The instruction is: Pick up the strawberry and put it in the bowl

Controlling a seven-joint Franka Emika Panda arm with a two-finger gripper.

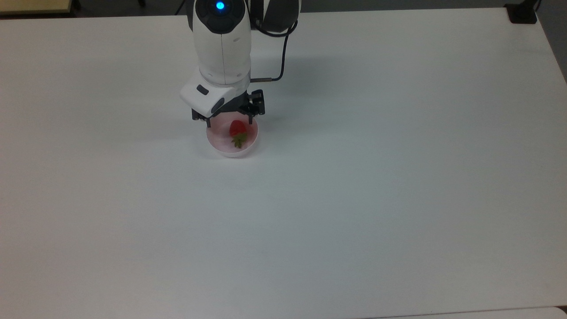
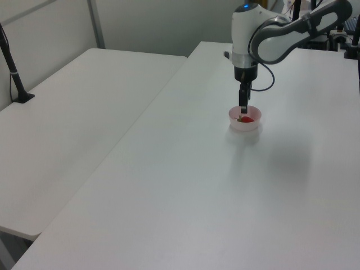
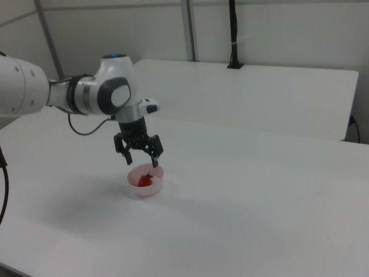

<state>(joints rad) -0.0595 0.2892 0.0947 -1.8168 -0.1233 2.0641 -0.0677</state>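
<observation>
The red strawberry (image 1: 238, 129) with its green cap lies inside the pale pink bowl (image 1: 223, 149); in the right view the strawberry (image 3: 145, 180) rests in the bowl (image 3: 136, 190), and the left view shows it as a red spot (image 2: 246, 118) in the bowl (image 2: 234, 125). My gripper (image 1: 229, 118) hangs just above the bowl's far rim, open, with nothing between its fingers. In the right view the gripper (image 3: 142, 162) has its two fingers spread wide apart over the bowl.
The white table (image 1: 354, 199) stretches wide on all sides of the bowl. A second white table (image 2: 73, 112) adjoins it at the left view's left, with a black post (image 2: 12, 64) clamped to it. A black clamp (image 1: 522, 13) sits at the top view's far right corner.
</observation>
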